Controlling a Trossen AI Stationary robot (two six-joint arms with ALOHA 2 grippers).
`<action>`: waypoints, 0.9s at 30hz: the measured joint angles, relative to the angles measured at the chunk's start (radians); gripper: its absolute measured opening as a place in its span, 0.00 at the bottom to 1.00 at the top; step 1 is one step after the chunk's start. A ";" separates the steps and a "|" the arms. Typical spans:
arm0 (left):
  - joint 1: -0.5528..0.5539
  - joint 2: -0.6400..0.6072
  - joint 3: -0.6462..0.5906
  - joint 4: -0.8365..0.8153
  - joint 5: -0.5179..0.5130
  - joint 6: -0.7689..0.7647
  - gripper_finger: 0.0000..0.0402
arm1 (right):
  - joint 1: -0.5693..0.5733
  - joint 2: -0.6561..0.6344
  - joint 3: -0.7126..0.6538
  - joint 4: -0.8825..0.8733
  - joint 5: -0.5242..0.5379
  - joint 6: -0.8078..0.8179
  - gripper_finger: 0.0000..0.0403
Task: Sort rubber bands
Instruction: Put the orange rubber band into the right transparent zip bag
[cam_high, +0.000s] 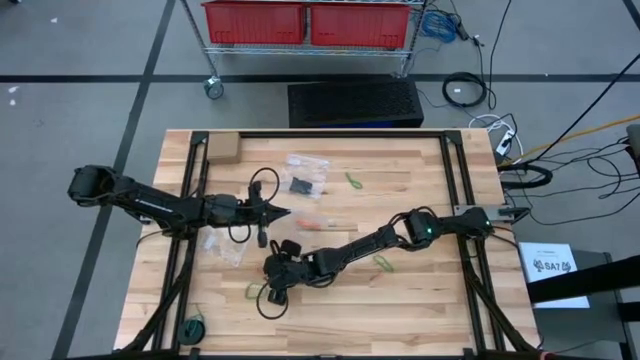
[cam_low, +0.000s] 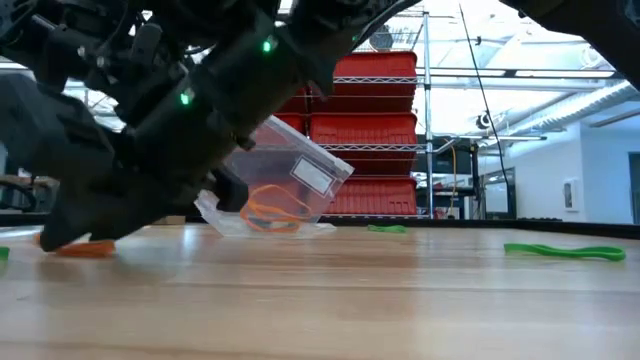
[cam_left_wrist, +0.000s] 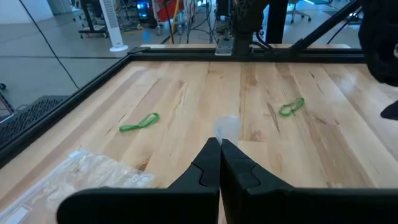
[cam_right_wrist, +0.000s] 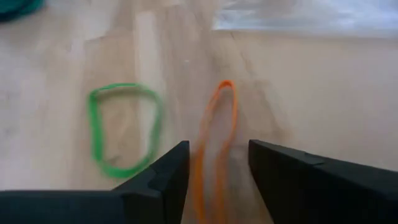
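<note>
My right gripper (cam_right_wrist: 217, 152) is open, low over the table's near-left part (cam_high: 272, 288). Its fingers stand on either side of an orange rubber band (cam_right_wrist: 219, 118) that lies flat on the wood, without plainly touching it. A green band (cam_right_wrist: 121, 127) lies beside it. More green bands lie farther right (cam_high: 383, 262) and toward the far side (cam_high: 353, 180). My left gripper (cam_left_wrist: 219, 152) is shut, pointing toward the table's right (cam_high: 285, 212), at a clear bag (cam_low: 285, 190) with orange bands inside. My left gripper comes level from the table's left and holds the clear bag of orange bands by its left end. The right arm hides that spot in the low view. The bag tilts up, its lower edge (cam_low: 270, 228) on the table.
A clear bag holding black bands (cam_high: 303, 185) lies far of the left gripper, and another bag (cam_high: 222, 248) near the left arm. A small box (cam_high: 221, 149) sits at the far-left corner. A dark green object (cam_high: 193, 328) lies near the near edge.
</note>
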 joint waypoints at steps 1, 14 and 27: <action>0.000 0.000 0.000 -0.001 0.000 0.000 0.00 | 0.002 0.003 0.001 0.008 -0.009 0.007 0.38; 0.000 0.000 0.000 -0.004 0.003 -0.020 0.00 | 0.005 0.005 0.002 -0.025 0.012 -0.002 0.05; 0.000 0.000 0.000 -0.002 0.004 -0.030 0.00 | 0.005 -0.089 -0.001 -0.259 -0.079 -0.085 0.00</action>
